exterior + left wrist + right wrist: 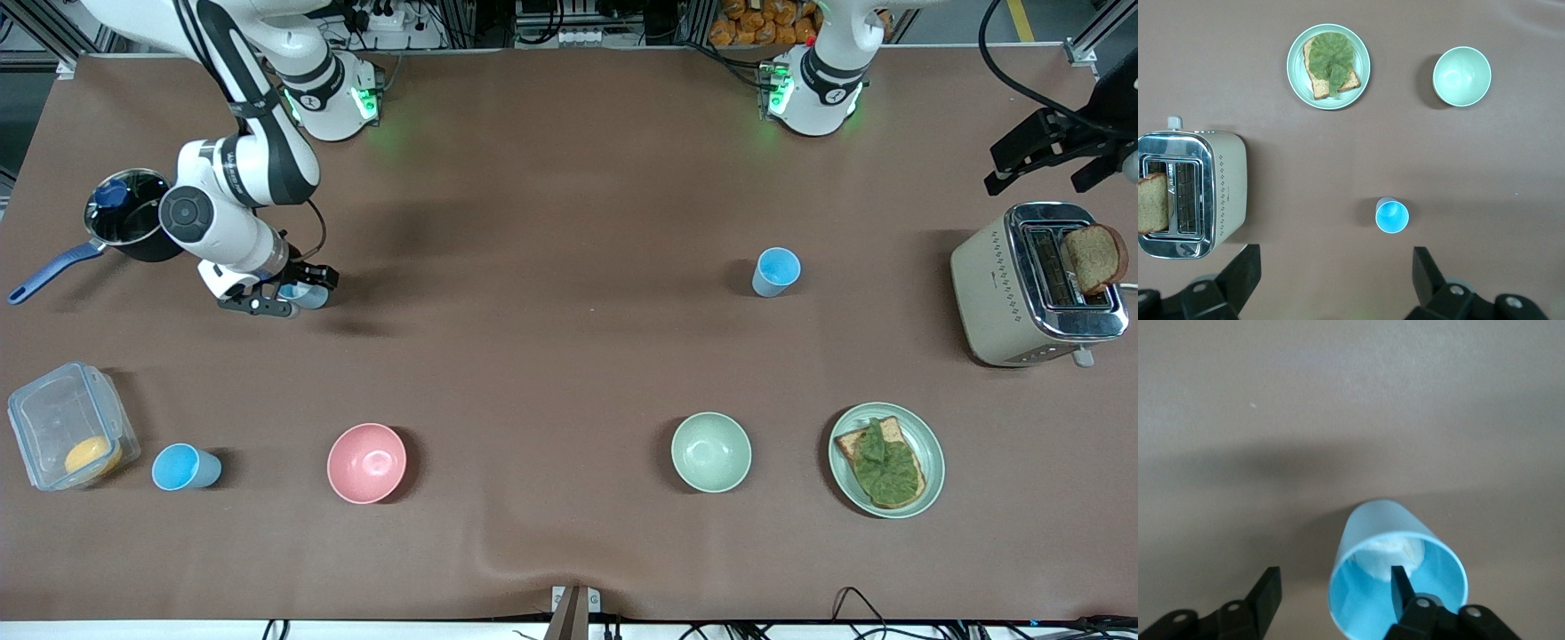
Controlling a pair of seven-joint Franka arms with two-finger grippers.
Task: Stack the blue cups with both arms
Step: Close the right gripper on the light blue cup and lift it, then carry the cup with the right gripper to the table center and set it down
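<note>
right end effector (283, 298) open around a blue cup (1395, 583).

The right gripper (286, 298) hides most of a blue cup (311, 296); the saucepan (133, 213) at 10 o'clock sits half-covered.

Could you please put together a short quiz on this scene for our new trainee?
1. How many blue cups are on the table?
2. True or false: the right gripper has one finger inside a blue cup.
3. What does the plate hold? A) an orange B) toast under a green leaf C) a blue cup

Key:
1. Three: one toward the left arm's end, one beside the clear box, one at the right gripper beside the pot.
2. True; the other finger is outside. The left gripper waits open above the table.
3. B.
</note>
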